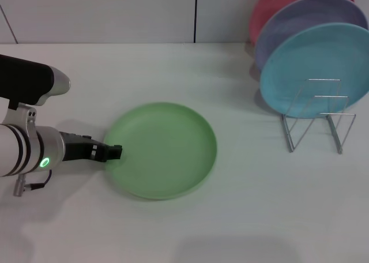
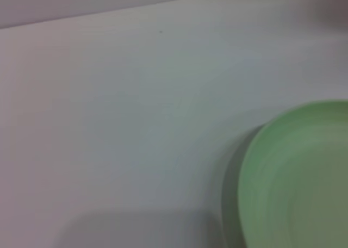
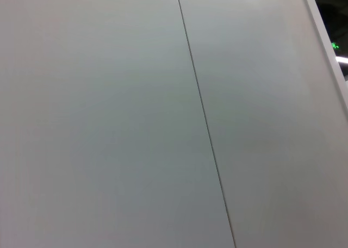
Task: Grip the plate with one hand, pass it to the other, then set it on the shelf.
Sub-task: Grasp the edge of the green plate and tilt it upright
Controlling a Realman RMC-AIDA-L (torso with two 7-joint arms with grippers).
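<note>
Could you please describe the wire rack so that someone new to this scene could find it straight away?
On the white table, look to the far right, where three plates lean upright. The wire rack stands at their front, against the sky-blue plate. It alone is bare silver rod, well apart from the green plate by the left gripper.

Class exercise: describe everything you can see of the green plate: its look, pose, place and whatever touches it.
The green plate is round, shallow and matte light green, apparently plastic, with a low raised rim. It lies flat and face up on the white table, left of the wire rack and apart from it. The left gripper meets its left rim; whether the fingers are clamped cannot be told. Nothing lies on it.
</note>
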